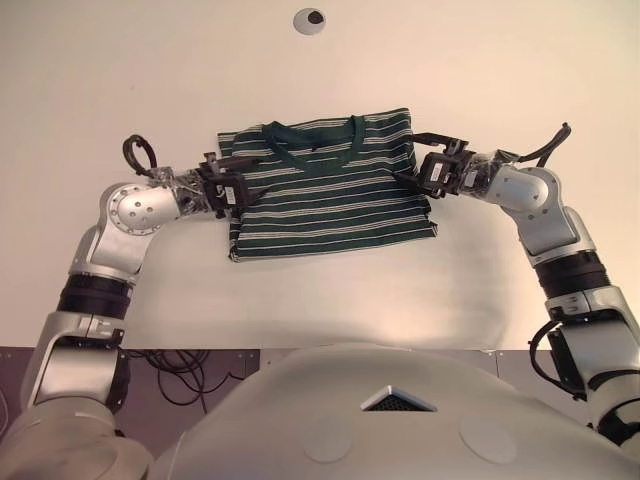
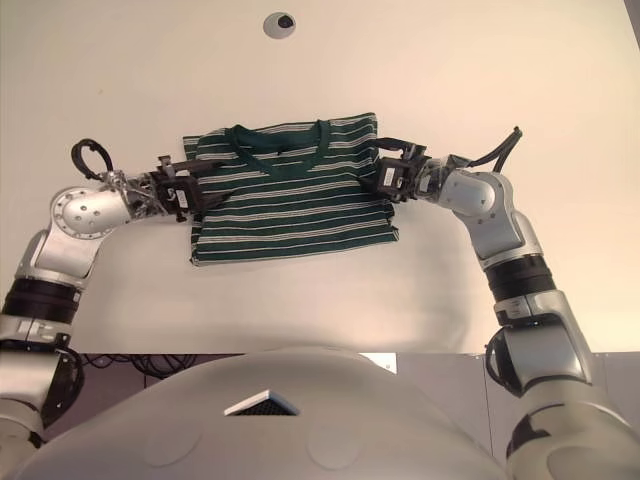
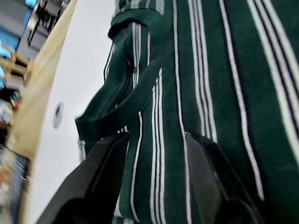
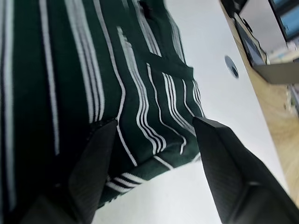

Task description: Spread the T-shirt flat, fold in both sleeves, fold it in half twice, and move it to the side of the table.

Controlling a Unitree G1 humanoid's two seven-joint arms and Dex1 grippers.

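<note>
**While the Shirt Lay Narrowed, Both Grippers Stood Open at Its Sides**

Where the white table ran bare toward its left, right and near edges, there was wide room around the T-shirt. It lay in the middle of the table, closer to the near edge than to the far one, with a round grommet beyond its collar. The shirt was soft knit, dark green with thin white stripes and a V-neck, its sleeves tucked in so the outline was roughly rectangular, with a slightly rumpled hem. The left gripper sat at the shirt's left edge, its dark, flat fingers spread with striped cloth between them, not pinched. The right gripper sat at the right edge, likewise spread: one of its fingers was over bare table and the other over the fabric, with the folded border between them.
</note>
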